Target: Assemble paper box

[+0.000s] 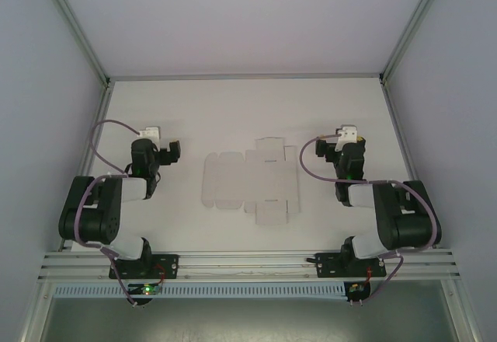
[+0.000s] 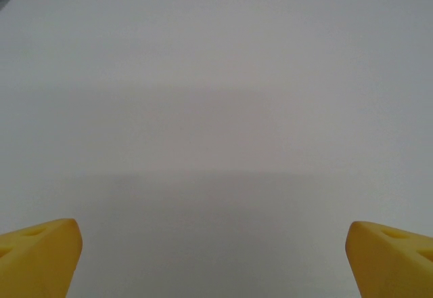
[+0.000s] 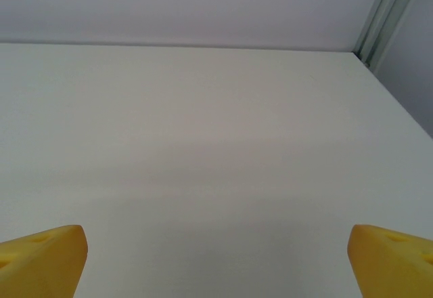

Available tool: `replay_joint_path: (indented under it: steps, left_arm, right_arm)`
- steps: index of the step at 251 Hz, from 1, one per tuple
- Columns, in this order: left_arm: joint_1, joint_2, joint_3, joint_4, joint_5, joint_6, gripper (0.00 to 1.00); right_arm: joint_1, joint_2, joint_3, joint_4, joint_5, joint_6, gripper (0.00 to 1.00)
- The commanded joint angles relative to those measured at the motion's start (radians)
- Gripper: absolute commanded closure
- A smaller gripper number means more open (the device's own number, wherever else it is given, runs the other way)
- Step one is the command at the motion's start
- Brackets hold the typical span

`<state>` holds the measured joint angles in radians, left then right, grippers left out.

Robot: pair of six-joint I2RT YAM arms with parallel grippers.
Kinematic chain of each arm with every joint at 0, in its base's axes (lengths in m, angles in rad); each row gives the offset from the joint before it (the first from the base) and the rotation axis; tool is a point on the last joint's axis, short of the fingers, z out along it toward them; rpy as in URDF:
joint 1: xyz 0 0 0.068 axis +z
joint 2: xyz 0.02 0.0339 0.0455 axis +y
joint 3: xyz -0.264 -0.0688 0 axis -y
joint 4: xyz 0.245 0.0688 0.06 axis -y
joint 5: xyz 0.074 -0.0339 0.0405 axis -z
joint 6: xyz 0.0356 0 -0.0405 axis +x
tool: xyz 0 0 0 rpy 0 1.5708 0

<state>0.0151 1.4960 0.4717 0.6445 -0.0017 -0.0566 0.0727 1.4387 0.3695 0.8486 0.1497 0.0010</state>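
Flat, unfolded paper box (image 1: 250, 180) in the middle of the white tabletop (image 1: 233, 109), between the left tool (image 2: 215, 261) and the right tool (image 3: 216, 264), touching neither. Left tool released, yellow fingers (image 2: 37, 254) spread wide. Right tool released too, over bare tabletop.

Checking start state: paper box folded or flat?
Flat: the paper box lies spread on the table, flaps out, no walls raised.

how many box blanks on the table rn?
1. The paper box, a flat unfolded cut-out, lies on the table between the left gripper and right gripper, touching neither. A sheet stacked under it could go unseen.
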Motion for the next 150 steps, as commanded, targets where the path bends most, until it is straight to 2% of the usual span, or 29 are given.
replay_joint_path:
  steps: [1, 23, 57, 77, 89, 105, 120, 150]
  left_arm:
    - [0.002, -0.107, 0.11, -0.262, -0.01, -0.037, 0.0]
    - [0.002, -0.165, 0.144, -0.354, 0.045, -0.116, 0.0]
    - [-0.026, -0.218, 0.203, -0.517, 0.147, -0.203, 0.0]
    - [-0.062, -0.239, 0.226, -0.59, 0.193, -0.266, 0.0]
    - [-0.096, -0.255, 0.217, -0.593, 0.22, -0.293, 0.0]
    - [-0.153, -0.278, 0.178, -0.557, 0.222, -0.322, 0.0]
    - [-0.204, -0.287, 0.15, -0.551, 0.192, -0.355, 0.0]
    - [-0.266, -0.257, 0.131, -0.559, 0.181, -0.389, 0.0]
  right_arm:
    - [0.05, -0.084, 0.134, -0.289, 0.091, 0.005, 0.02]
    - [0.115, -0.108, 0.187, -0.402, 0.151, 0.018, 0.02]
    - [0.284, -0.135, 0.27, -0.595, 0.337, -0.03, 0.01]
    - [0.328, -0.139, 0.36, -0.745, 0.391, 0.047, 0.02]
    - [0.349, -0.145, 0.407, -0.842, 0.343, 0.124, 0.01]
    - [0.37, -0.157, 0.417, -0.875, 0.207, 0.221, 0.02]
    - [0.39, -0.168, 0.379, -0.831, 0.052, 0.283, 0.01]
    - [0.428, -0.151, 0.279, -0.693, -0.145, 0.398, 0.02]
